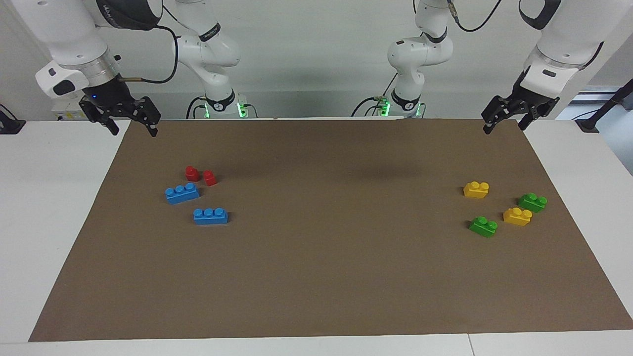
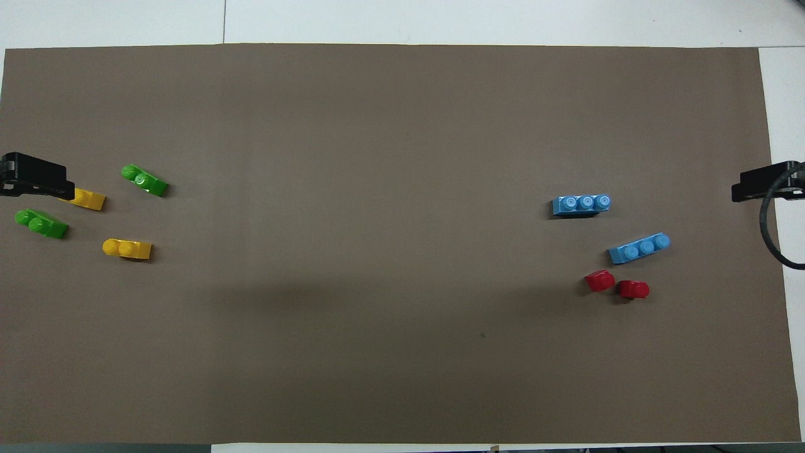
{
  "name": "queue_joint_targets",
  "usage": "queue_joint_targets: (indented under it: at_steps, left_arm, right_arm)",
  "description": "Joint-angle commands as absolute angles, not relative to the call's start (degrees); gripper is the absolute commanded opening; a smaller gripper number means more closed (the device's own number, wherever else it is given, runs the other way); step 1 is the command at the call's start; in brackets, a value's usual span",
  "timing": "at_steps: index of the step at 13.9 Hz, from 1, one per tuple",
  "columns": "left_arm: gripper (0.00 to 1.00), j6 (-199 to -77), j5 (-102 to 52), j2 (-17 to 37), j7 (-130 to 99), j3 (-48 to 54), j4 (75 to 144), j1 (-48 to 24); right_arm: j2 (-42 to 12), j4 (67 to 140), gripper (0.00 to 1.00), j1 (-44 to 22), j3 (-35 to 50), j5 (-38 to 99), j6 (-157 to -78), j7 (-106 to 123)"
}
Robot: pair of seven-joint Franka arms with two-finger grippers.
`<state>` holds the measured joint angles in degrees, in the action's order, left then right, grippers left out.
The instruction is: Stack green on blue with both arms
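Start of task, nothing yet grasped. Right gripper [image 1: 131, 127] hangs spread and empty over the middle of the mat's [image 1: 316, 277] short end; 2 blue bricks [image 1: 182, 193] [image 1: 210, 216] lie near it, beside 2 red bricks [image 1: 192, 173]. At the left arm's end lie 2 green bricks [image 1: 483, 226] [image 1: 532, 202] among 2 yellow bricks [image 1: 476, 189]. Left gripper [image 1: 504, 123] hangs spread, empty. Next, probably: the right moves in toward the blue and red bricks.

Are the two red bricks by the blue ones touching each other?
Apart. The overhead view shows a narrow strip of brown mat between one red brick and the other red brick; the facing view shows that gap too.
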<state>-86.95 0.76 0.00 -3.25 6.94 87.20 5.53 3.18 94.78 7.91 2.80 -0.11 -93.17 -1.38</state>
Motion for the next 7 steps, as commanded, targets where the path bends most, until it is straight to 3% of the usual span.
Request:
queue_joint_targets:
  at_steps: [1, 4, 7]
  left_arm:
    - [1.0, -86.4, 0.97, -1.32, -3.16, 7.12, 88.24, 5.45]
    - [1.0, -86.31, 0.97, -1.32, -3.16, 7.12, 88.24, 5.8]
    - [1.0, -87.09, 0.88, -2.54, -3.43, 7.12, 90.6, 5.62]
  right_arm:
    - [5.26, 99.65, 1.0, 8.7, 3.25, -0.53, -96.33, -6.75]
    - [8.43, 107.91, 1.0, 8.7, 3.16, -0.53, -104.47, -8.34]
    - [5.99, 108.46, 0.99, 8.0, 3.25, 1.65, -107.05, -28.38]
